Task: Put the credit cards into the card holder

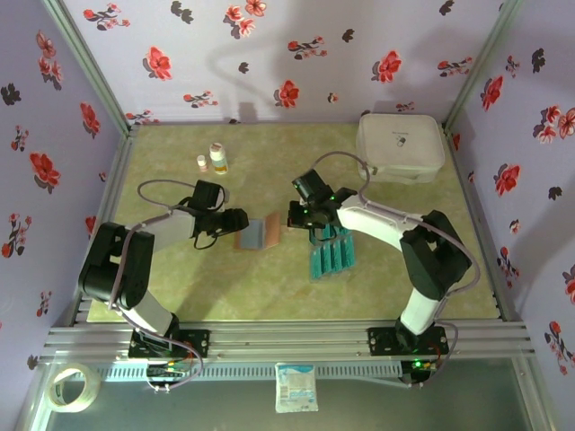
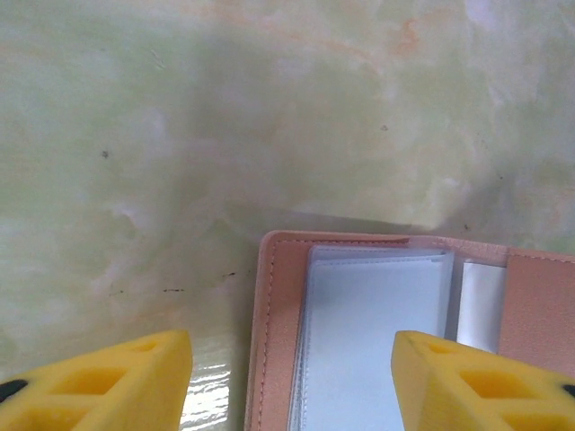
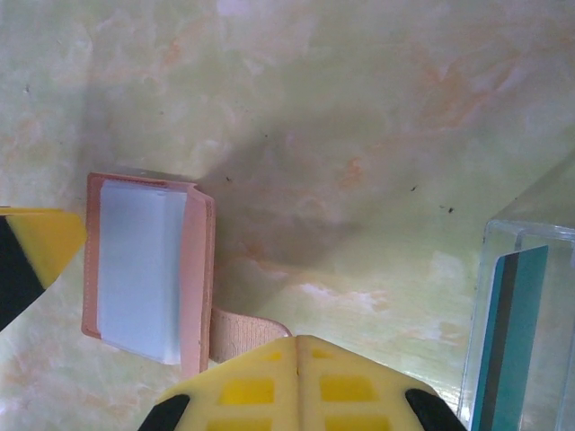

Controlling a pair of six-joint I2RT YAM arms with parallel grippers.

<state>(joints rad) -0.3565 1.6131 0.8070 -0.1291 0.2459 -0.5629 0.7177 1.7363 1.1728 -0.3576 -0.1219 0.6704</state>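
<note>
- The card holder (image 1: 260, 235) sits partly open near the middle of the top view, on the green marbled table (image 1: 225, 292), between the two grippers.
- In the left wrist view the card holder (image 2: 359, 332) takes up the lower right, with its reddish-brown border around a pale clear pocket.
- In the right wrist view the card holder (image 3: 148, 269) sits at the left, and a tan strap (image 3: 244, 330) runs from its lower edge toward the bottom centre.
- The credit cards (image 1: 331, 254) stand in a teal row just right of centre in the top view, near the card holder but apart from it.
- One teal card (image 3: 514, 332) shows at the lower right of the right wrist view, inside a clear stand (image 3: 481, 296).
- The left gripper (image 2: 292, 386) has its yellow fingers (image 2: 117, 382) spread wide at the bottom corners. The card holder's left edge lies between them, with a gap to the left finger.
- The right gripper (image 3: 296, 386) has its fingers pressed together at the bottom centre. The strap reaches them, but I cannot tell whether it is pinched.
- A white rounded case (image 1: 400, 148) sits in the upper right of the top view.
- Two small bottles (image 1: 214, 160) stand left of centre toward the top.
</note>
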